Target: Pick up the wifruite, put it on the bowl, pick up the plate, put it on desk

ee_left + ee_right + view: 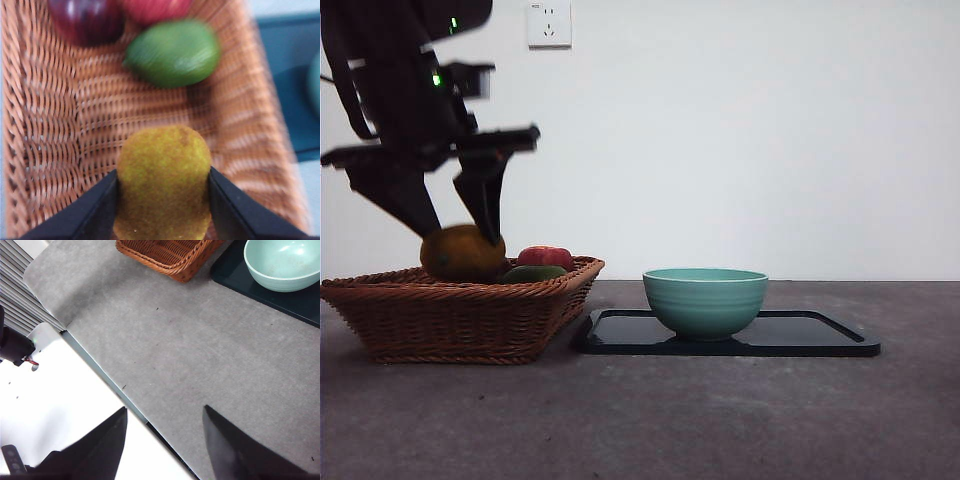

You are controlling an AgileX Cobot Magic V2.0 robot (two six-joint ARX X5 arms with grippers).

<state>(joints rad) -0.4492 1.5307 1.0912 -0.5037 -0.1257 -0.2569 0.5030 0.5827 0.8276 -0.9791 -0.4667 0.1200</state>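
1. Nearest to the front camera is the woven basket [460, 315], standing on the grey desk [720, 420].
2. At about 3 o'clock from the basket lies a black tray [820, 335], and the teal bowl [705, 300] stands on it.
3. In the basket, the left tool [162, 200] is closed on the wifruite [162, 182], one jaw on each side.
4. At 12 o'clock from it in the wrist view lie a green fruit [172, 52], a red fruit [152, 9] and a dark purple fruit [85, 20].
5. Over the bare desk the right tool [165, 440] hangs open and holds nothing.
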